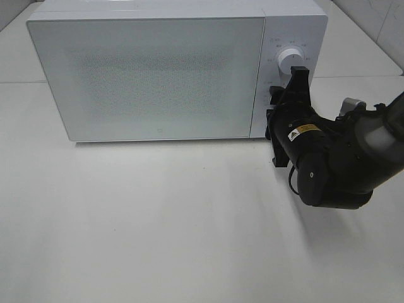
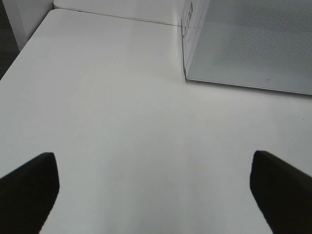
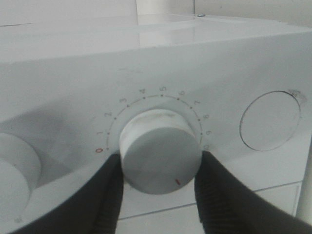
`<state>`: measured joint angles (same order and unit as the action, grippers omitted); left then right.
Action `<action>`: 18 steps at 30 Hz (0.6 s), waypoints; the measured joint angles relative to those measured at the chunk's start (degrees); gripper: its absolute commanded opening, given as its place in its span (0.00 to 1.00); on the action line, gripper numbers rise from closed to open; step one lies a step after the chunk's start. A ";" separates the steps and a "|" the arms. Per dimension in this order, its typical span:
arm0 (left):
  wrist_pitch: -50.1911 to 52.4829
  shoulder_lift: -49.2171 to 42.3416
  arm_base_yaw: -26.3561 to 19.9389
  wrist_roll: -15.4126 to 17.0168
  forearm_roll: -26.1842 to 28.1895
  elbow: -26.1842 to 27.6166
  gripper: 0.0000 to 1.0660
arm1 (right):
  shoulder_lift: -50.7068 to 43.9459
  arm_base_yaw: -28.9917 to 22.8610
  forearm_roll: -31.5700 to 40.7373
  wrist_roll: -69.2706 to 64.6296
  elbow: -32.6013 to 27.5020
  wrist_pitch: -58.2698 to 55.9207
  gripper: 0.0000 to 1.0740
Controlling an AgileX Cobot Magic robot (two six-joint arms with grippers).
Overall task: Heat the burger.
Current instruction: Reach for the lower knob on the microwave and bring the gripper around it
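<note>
From up high, the microwave [image 1: 151, 69] sits at the far side of the table [image 1: 158, 240] with its door shut. The right gripper [image 1: 298, 72] is up against the dials on the microwave's right side. No burger shows anywhere (it is most likely inside, behind the cloudy door, but I cannot tell).

The left wrist view shows the left gripper [image 2: 156, 190] over bare table near the microwave's left corner. Its fingers are spread wide and hold nothing.

The right wrist view shows the right gripper [image 3: 158, 163] with one finger on each side of a white knob [image 3: 161, 151], pinching it. Numbers curve around the knob, and it has a small red mark [image 3: 176, 183].

To do this well, I think the arm should turn slowly and squeeze evenly so the smooth knob does not slip. It should twist straight, not push sideways, and stop at a low number.
</note>
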<state>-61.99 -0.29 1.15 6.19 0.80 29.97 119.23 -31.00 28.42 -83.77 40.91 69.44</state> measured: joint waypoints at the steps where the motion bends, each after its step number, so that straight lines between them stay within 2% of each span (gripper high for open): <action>1: 0.00 0.00 0.00 0.00 0.00 0.00 0.94 | 0.00 0.00 0.06 0.00 0.00 0.00 0.18; 2: 0.00 0.00 0.00 0.00 0.00 0.00 0.94 | 0.00 0.00 0.06 0.00 0.00 0.00 0.18; 4: 0.00 0.00 0.00 0.00 0.00 0.00 0.94 | 0.00 -0.06 0.57 0.00 0.06 0.00 0.27; 5: 0.00 0.00 0.00 0.00 0.00 0.00 0.94 | 0.00 -0.06 0.57 0.00 0.06 0.00 0.27; 7: 0.00 0.00 0.00 0.00 0.00 0.00 0.94 | 0.00 -0.17 0.97 0.23 0.17 -0.06 0.34; 16: 0.00 0.00 0.00 0.00 0.00 0.00 0.94 | 0.00 -0.69 3.09 2.23 0.46 -0.23 0.39; 18: 0.00 0.00 0.00 0.00 0.00 0.00 0.94 | 0.00 -0.69 3.21 3.04 0.52 -0.29 0.44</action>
<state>-61.99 -0.29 1.15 6.19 0.80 29.97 119.23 -31.68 31.63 -80.73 41.42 69.16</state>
